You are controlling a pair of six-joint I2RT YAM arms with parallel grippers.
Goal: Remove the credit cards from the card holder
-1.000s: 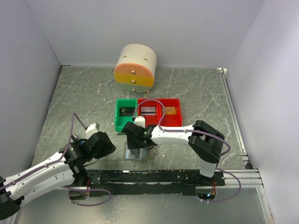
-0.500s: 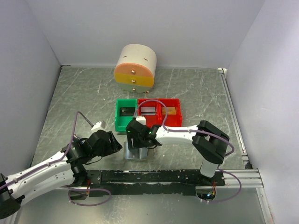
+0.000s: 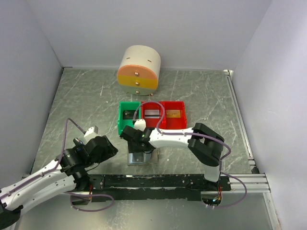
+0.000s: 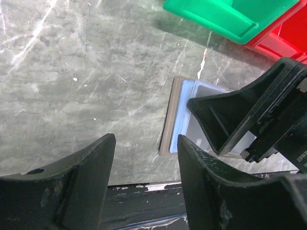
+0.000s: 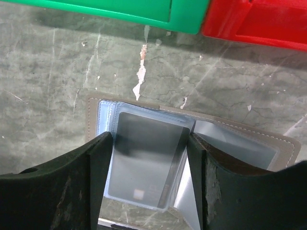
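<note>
The card holder (image 3: 137, 158) lies open near the table's front edge, grey-brown (image 5: 91, 120) with pale blue clear pockets (image 4: 188, 103). One dark grey credit card (image 5: 146, 158) sits inside a clear pocket that is tipped up from the holder. My right gripper (image 3: 135, 138) is over the holder, its fingers (image 5: 96, 167) pressed on both sides of that pocket and card (image 5: 148, 139). My left gripper (image 3: 106, 148) hangs open and empty (image 4: 146, 141) just left of the holder, a short gap away. Any other cards in the holder are hidden.
A green bin (image 3: 123, 125) and two red bins (image 3: 165, 125) stand just behind the holder, with flat items inside. A round cream, yellow and orange drawer unit (image 3: 139, 70) stands at the back. A black rail (image 3: 158, 181) runs along the front edge, close below the holder.
My left gripper swung right toward the holder, then drew back left. My right gripper shifted slightly left over the holder.
</note>
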